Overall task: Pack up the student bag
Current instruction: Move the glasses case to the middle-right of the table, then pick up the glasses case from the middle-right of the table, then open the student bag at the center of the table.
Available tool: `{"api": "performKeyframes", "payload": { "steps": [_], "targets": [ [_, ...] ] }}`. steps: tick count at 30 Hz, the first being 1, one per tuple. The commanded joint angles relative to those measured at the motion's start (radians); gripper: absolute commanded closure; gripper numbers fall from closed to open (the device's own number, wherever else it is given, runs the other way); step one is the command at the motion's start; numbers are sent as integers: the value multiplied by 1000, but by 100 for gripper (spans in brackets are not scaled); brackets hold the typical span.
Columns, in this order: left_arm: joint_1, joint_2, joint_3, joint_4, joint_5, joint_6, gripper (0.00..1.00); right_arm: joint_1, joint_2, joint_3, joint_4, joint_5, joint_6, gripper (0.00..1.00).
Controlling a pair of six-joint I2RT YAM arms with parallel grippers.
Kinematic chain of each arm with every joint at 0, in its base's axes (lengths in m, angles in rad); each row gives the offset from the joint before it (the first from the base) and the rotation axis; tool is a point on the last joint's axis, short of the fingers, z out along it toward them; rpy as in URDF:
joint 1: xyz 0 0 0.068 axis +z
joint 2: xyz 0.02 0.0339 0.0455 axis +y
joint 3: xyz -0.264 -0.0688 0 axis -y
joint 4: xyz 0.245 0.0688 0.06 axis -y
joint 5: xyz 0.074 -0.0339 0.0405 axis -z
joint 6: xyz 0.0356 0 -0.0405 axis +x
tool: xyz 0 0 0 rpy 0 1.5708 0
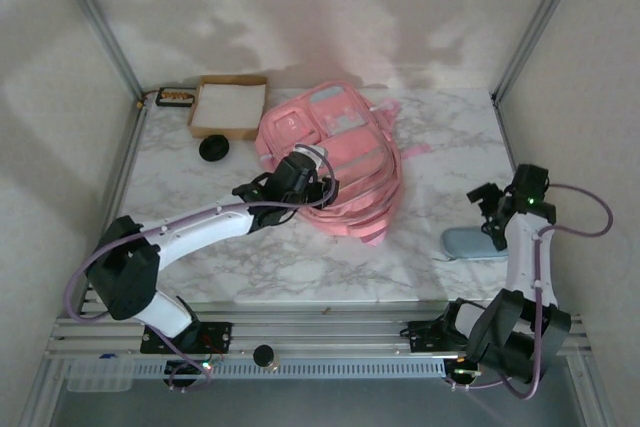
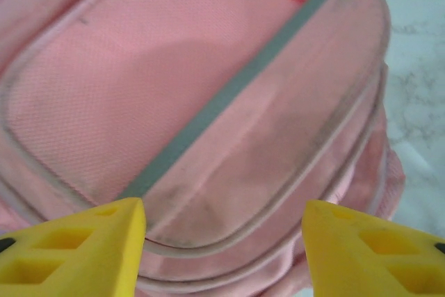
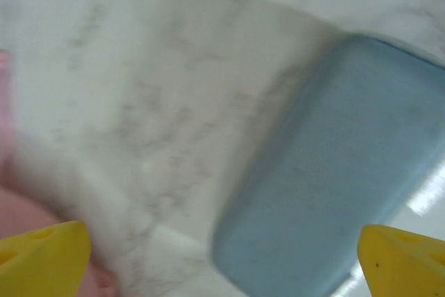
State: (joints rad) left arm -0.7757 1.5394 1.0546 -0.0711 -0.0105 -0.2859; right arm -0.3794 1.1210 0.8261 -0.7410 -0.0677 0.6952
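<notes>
The student bag (image 1: 340,147), a pink backpack with grey-white panels, lies flat at the back middle of the marble table. My left gripper (image 1: 312,179) hovers over its near left part. In the left wrist view the yellow fingertips (image 2: 83,248) stand apart with nothing between them, above a front pocket of the student bag (image 2: 195,88) with a grey stripe. My right gripper (image 1: 490,215) hangs at the right over a flat blue-grey case (image 1: 472,243). Its jaws stand wide open above the case (image 3: 341,172), touching nothing.
A brown cardboard box (image 1: 228,105) with a white inside stands at the back left. A black round object (image 1: 213,148) lies in front of it and a small dark tray (image 1: 175,97) beside it. Metal frame posts rise at both back corners.
</notes>
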Motion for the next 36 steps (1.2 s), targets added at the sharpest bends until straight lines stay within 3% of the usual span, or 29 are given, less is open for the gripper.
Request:
{"api": "performKeyframes", "payload": {
  "steps": [1,4,9,15,18,21,27,36],
  "targets": [
    [-2,24,43,4,29,91,35,-6,-24,-63,5,81,84,1],
    [-2,47,70,-33,9,133,32,6,38,-92,61,38,96,1],
    [-2,43,60,-27,27,139,25,75,143,-66,116,76,127,1],
    [2,45,76,-51,-9,121,19,224,347,38,187,72,114,1],
    [9,63,102,-52,-10,138,14,299,420,133,114,179,71,1],
    [20,100,164,-87,-19,175,11,295,384,122,66,250,75,1],
    [29,163,263,-127,-2,226,7,276,262,20,151,196,282,1],
    [71,240,330,-154,51,262,5,352,369,43,197,183,614,1]
  ]
}}
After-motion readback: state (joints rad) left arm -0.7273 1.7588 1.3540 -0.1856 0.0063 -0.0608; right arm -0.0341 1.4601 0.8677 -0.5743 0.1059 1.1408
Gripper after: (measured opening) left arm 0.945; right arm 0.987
